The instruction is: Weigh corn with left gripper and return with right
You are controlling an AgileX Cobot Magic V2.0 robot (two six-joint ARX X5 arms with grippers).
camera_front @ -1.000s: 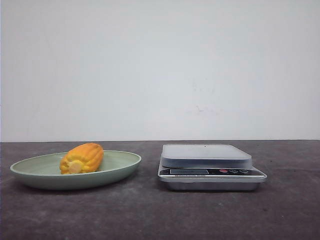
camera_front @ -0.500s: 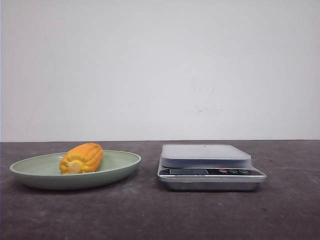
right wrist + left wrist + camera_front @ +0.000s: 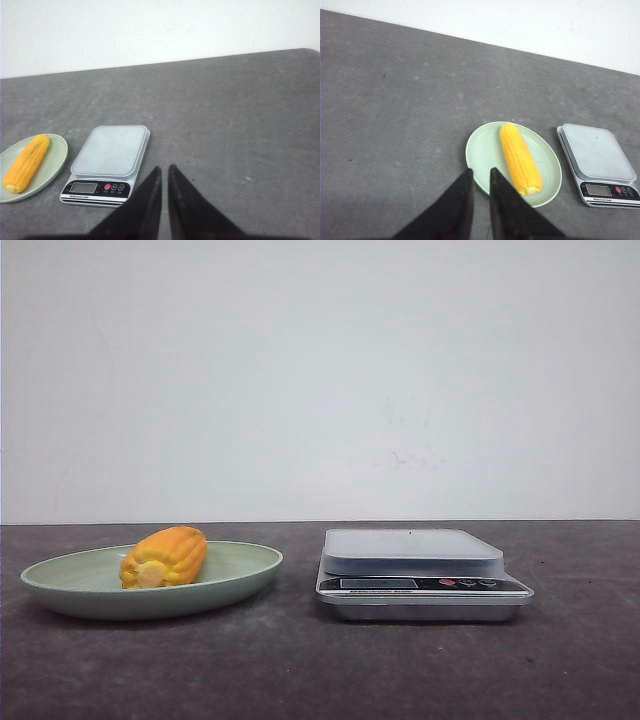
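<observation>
Orange-yellow and ribbed with kernel rows, the corn (image 3: 164, 556) lies on its side in a shallow, pale green round plate (image 3: 60, 590), with its pale cut end turned toward the front camera. From the left wrist view the cob (image 3: 520, 158) looks long and slim and runs across the middle of the dish (image 3: 480, 150), from the far rim toward the near one. Just beside the plate, toward the robot's right and not touching it, stands a silver digital kitchen scale (image 3: 423, 573) with a flat pale weighing platform, a small display and a row of buttons, one of them red, on its front strip; nothing rests on the platform. Both sit on a dark grey, faintly speckled tabletop (image 3: 300, 670) in front of a plain white wall (image 3: 320, 380). The left gripper (image 3: 479, 175) hovers above the table on the near side of the plate, its two tapered black fingers (image 3: 460, 200) drawn almost together with only a thin slit between them and nothing held. The right gripper (image 3: 164, 172) hangs over bare table near the scale (image 3: 107, 160), its black fingers likewise nearly closed on nothing. Neither arm shows in the front view.
</observation>
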